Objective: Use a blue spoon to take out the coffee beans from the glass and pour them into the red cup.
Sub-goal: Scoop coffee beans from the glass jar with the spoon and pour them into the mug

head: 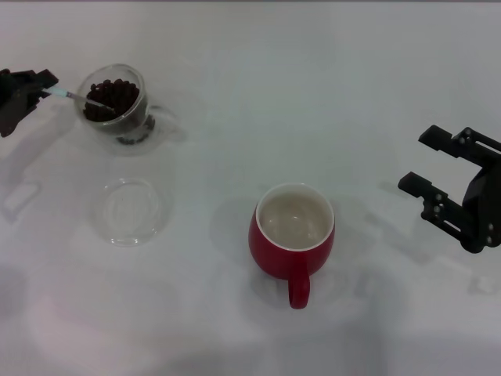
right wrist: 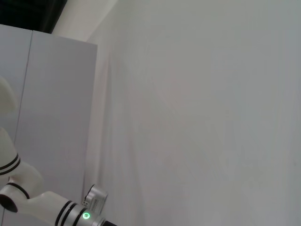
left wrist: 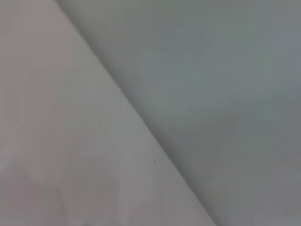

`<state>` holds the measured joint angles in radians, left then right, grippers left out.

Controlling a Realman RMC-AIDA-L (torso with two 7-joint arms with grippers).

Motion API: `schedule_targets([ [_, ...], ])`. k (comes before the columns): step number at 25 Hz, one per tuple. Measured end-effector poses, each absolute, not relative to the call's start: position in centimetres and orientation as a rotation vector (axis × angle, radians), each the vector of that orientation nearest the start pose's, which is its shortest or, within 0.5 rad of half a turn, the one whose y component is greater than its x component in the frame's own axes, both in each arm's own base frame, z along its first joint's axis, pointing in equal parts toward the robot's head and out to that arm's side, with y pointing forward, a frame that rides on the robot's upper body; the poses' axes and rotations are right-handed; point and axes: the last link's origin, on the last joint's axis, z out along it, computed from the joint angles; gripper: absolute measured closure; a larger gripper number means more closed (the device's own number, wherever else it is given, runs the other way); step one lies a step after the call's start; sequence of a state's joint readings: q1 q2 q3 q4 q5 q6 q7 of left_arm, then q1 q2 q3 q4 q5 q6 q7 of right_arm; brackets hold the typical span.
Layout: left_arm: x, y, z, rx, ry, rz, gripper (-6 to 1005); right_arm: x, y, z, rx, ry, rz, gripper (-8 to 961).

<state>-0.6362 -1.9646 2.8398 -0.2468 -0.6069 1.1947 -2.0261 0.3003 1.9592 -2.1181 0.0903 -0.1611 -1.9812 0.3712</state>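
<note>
In the head view the glass (head: 117,106) stands at the far left of the white table, holding a heap of dark coffee beans (head: 113,98). The blue spoon (head: 74,95) slants down into the beans, its pale handle pinched by my left gripper (head: 45,88), which sits just left of the glass and is shut on it. Near the middle of the table stands the red cup (head: 292,235), its cream inside bare and its handle toward me. My right gripper (head: 423,160) hovers open at the right edge, apart from everything. Neither wrist view shows any task object.
A flat round clear glass dish (head: 130,210) lies in front of the glass, left of the red cup. The white table (head: 274,94) stretches bare between the glass and the cup. The right wrist view shows a white wall and part of a robot arm (right wrist: 56,209).
</note>
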Motion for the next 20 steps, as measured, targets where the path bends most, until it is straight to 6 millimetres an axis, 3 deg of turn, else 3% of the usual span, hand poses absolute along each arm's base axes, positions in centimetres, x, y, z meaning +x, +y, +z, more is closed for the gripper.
schedule_targets([
  [10,-35.2,34.5,3.1,2.006,2.482,1.532,868,31.9,18.8,1.0,-2.272,0.143,1.158,393],
  [20,-35.6,34.2,3.7,2.019,2.480,1.556,868,31.7,18.9,0.9,-2.275,0.135,1.167,393],
])
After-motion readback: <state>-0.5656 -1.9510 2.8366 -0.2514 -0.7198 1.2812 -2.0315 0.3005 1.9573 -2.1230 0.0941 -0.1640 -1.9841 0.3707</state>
